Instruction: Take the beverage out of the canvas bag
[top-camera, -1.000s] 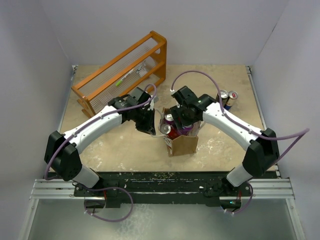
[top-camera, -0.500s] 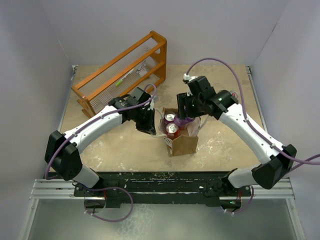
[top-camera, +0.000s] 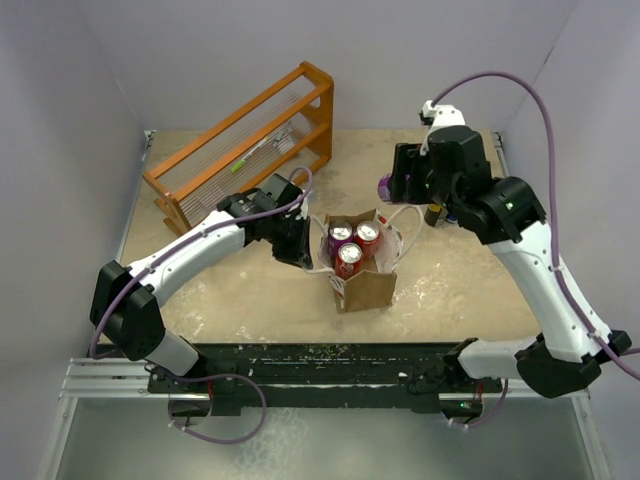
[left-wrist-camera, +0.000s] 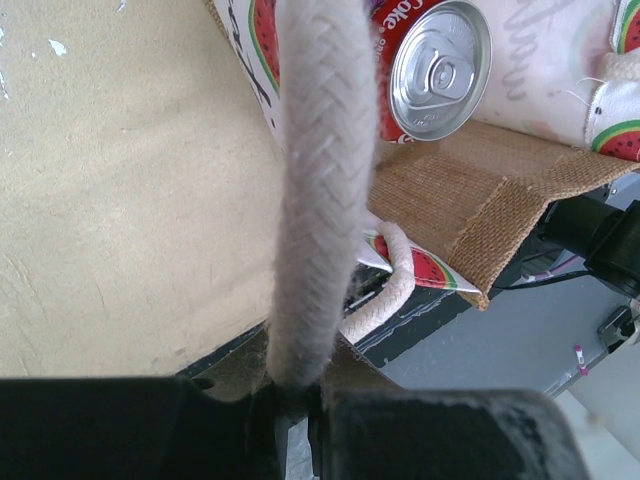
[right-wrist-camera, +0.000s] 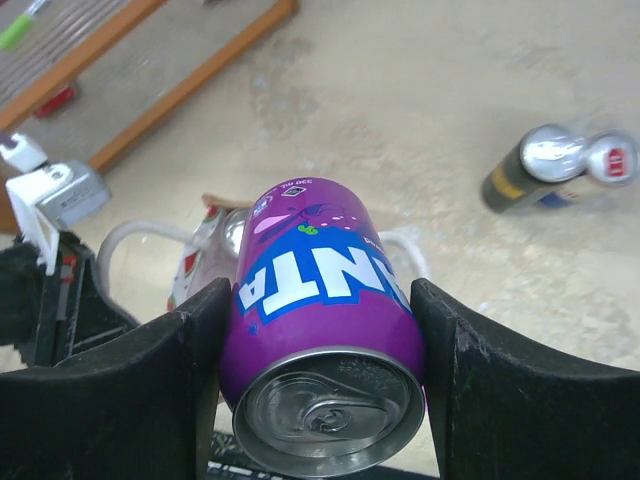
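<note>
Right gripper, can now seemingly unbagged

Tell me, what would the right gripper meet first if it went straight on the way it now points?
Probably the canvas bag: in the wrist view its white handles lie just beyond the purple can that the right gripper holds. Depth is unclear.

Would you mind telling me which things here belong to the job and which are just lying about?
Job: canvas bag, its rope handle in the left hand, purple can in the right hand, three cans inside.
Lying about: orange rack, two loose cans.
</note>
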